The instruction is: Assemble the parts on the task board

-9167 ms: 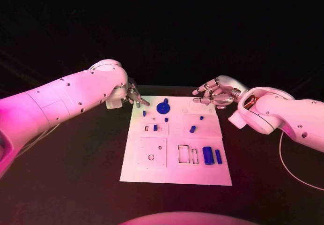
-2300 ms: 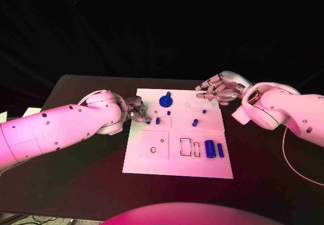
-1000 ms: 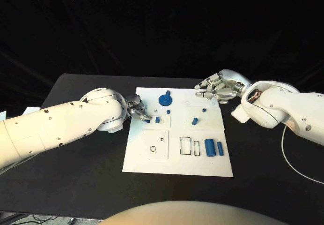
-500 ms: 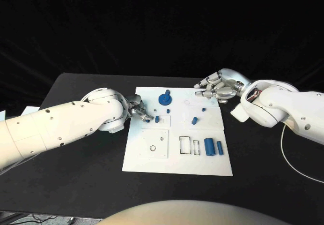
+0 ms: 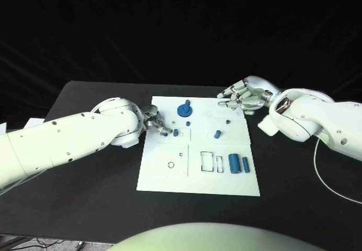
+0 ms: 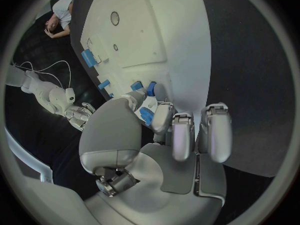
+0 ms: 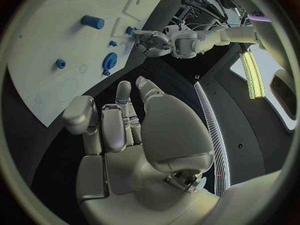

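The white task board [image 5: 198, 178] lies in the middle of the black bench [image 5: 90, 198]. The left robot hand [image 5: 155, 124] is at the board's left edge and pinches a small blue part [image 6: 146, 114] between thumb and fingers — in the left wrist view this part is just beside a second blue peg [image 5: 176, 133] that stands in the board. The right robot hand [image 5: 242, 100] hovers over the far right corner of the board with its fingers curled but apart, and it holds nothing. On the board there is a blue gear [image 5: 183, 110] near the far edge, a short blue cylinder [image 5: 217, 134] in the middle, and two long blue pieces [image 5: 238, 163] side by side near the right edge — next to two empty rectangular slots [image 5: 210, 161].
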You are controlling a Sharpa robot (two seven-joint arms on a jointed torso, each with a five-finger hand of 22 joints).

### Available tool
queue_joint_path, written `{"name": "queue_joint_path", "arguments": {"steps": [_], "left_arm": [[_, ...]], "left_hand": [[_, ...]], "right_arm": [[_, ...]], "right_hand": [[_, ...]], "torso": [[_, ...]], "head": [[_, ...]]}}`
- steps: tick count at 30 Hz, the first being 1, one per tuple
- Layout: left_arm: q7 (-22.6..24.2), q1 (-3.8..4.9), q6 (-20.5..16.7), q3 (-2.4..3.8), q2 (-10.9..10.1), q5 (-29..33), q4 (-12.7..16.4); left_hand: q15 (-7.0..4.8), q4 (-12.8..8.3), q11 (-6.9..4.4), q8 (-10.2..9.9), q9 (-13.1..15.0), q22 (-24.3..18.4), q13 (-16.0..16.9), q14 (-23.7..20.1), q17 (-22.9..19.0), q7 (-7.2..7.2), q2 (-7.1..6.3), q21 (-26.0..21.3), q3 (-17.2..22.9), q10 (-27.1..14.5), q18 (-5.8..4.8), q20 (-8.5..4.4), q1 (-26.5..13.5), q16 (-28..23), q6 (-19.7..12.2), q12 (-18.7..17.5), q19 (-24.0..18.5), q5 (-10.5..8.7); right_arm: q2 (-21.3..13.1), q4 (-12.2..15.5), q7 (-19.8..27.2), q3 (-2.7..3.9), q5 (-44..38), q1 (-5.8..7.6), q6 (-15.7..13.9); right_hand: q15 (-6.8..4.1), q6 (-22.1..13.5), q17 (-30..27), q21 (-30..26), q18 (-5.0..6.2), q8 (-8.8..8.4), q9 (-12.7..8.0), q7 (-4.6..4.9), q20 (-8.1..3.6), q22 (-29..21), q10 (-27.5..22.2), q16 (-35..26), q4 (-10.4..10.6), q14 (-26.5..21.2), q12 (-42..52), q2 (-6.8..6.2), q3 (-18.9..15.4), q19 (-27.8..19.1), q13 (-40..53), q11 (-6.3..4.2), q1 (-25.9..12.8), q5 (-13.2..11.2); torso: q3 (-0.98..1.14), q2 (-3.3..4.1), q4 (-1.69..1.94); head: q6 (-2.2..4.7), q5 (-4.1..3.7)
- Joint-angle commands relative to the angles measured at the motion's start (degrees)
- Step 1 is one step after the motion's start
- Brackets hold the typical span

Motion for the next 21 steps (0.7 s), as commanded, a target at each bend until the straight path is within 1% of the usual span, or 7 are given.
{"name": "queue_joint_path", "arguments": {"steps": [1,6,10,13,17,18,21], "left_arm": [[-0.61,-0.13,-0.42,-0.09,0.14,0.36,-0.13],[-0.67,-0.13,-1.10,-0.02,0.10,0.36,-0.24],[-0.66,-0.11,-1.85,0.46,-0.13,0.59,0.01],[-0.70,-0.01,-2.40,0.83,-0.42,0.84,0.33],[-0.68,0.23,-3.03,1.23,-0.83,0.98,0.75],[-0.65,0.30,-3.14,1.35,-0.94,1.00,0.87],[-0.48,0.48,-3.39,1.76,-1.29,1.08,1.28]], "left_hand": [[-0.37,0.98,-0.09,-0.04,0.20,10.76,0.41,5.93,15.09,0.00,-0.04,0.17,-1.67,0.60,-0.43,-0.27,-0.97,0.14,0.75,0.42,3.75,0.18],[-0.44,2.58,-0.14,0.02,0.55,10.83,0.51,5.93,15.09,-0.07,0.22,0.18,-4.26,0.64,-0.44,-0.33,-1.07,0.14,0.91,0.44,3.78,0.26],[-0.45,3.34,-0.13,-0.11,0.80,10.82,0.48,5.93,15.09,-0.06,0.92,0.11,-7.76,0.61,-0.42,-0.35,-2.22,0.14,0.95,0.36,3.76,0.40],[-0.49,3.43,-0.10,-0.26,1.02,10.78,0.56,5.93,15.09,-0.09,2.12,0.01,-11.40,0.61,-0.40,-0.36,-3.67,0.14,0.89,0.36,3.73,0.43],[-0.48,3.46,-0.11,-0.36,1.21,10.67,0.37,5.93,15.09,-0.03,3.02,-0.15,-13.48,0.47,-0.36,-0.39,-4.39,0.14,0.76,0.16,3.67,0.40],[-0.48,3.47,-0.10,-0.38,1.24,10.62,0.30,5.93,15.09,-0.02,3.16,-0.21,-13.72,0.43,-0.34,-0.40,-4.48,0.14,0.72,0.09,3.64,0.40],[-0.48,3.47,-0.09,-0.41,1.28,10.51,0.14,5.93,15.09,0.00,3.38,-0.34,-14.09,0.33,-0.30,-0.40,-4.61,0.14,0.64,-0.05,3.58,0.40]], "right_arm": [[0.06,-0.01,0.59,0.00,-0.02,-0.04,0.66],[0.06,-0.03,0.69,0.00,-0.01,-0.04,0.71],[0.07,-0.08,0.73,0.00,-0.03,-0.05,0.97],[0.09,-0.12,0.76,0.00,-0.05,-0.06,1.05],[0.12,-0.16,0.78,0.00,-0.07,-0.08,1.09],[0.13,-0.18,0.78,0.00,-0.07,-0.09,1.09],[0.16,-0.22,0.78,0.00,-0.08,-0.12,1.11]], "right_hand": [[0.13,0.07,-0.09,-0.27,0.95,0.21,-0.05,0.23,0.06,-0.08,-0.41,-0.38,0.38,1.73,-0.15,0.54,0.07,-0.33,-0.10,-0.06,-0.14,0.37],[0.13,0.06,-0.15,-0.31,0.96,0.21,-0.05,0.24,0.06,-0.14,-0.43,-0.42,0.43,1.72,-0.17,0.50,0.01,-0.35,-0.12,-0.05,-0.21,0.37],[0.14,0.04,-0.07,-0.34,0.96,0.21,-0.05,0.24,0.06,-0.17,-0.45,-0.38,0.48,1.74,-0.17,0.44,-0.07,-0.36,-0.16,-0.04,-0.29,0.38],[0.14,0.03,-0.02,-0.33,0.96,0.21,-0.05,0.24,0.06,-0.15,-0.45,-0.35,0.49,1.75,-0.16,0.43,-0.08,-0.35,-0.15,-0.03,-0.30,0.38],[0.14,0.03,-0.02,-0.33,0.96,0.21,-0.05,0.24,0.06,-0.15,-0.45,-0.35,0.49,1.75,-0.16,0.43,-0.08,-0.35,-0.15,-0.03,-0.30,0.38],[0.14,0.03,-0.02,-0.33,0.96,0.21,-0.05,0.24,0.06,-0.15,-0.45,-0.35,0.49,1.75,-0.16,0.43,-0.08,-0.35,-0.15,-0.03,-0.30,0.38],[0.14,0.03,-0.02,-0.33,0.96,0.21,-0.05,0.24,0.06,-0.15,-0.45,-0.35,0.49,1.75,-0.16,0.43,-0.08,-0.35,-0.15,-0.03,-0.30,0.38]], "torso": [[-0.03,-0.03,0.01],[-0.03,-0.02,0.01],[-0.06,0.01,0.02],[-0.07,-0.04,0.03],[-0.07,-0.05,0.07],[-0.03,-0.03,0.06],[-0.06,-0.03,0.02]], "head": [[0.11,0.02],[0.09,0.04],[0.17,-0.02],[0.13,-0.02],[0.18,-0.02],[0.20,-0.01],[0.24,0.03]]}}
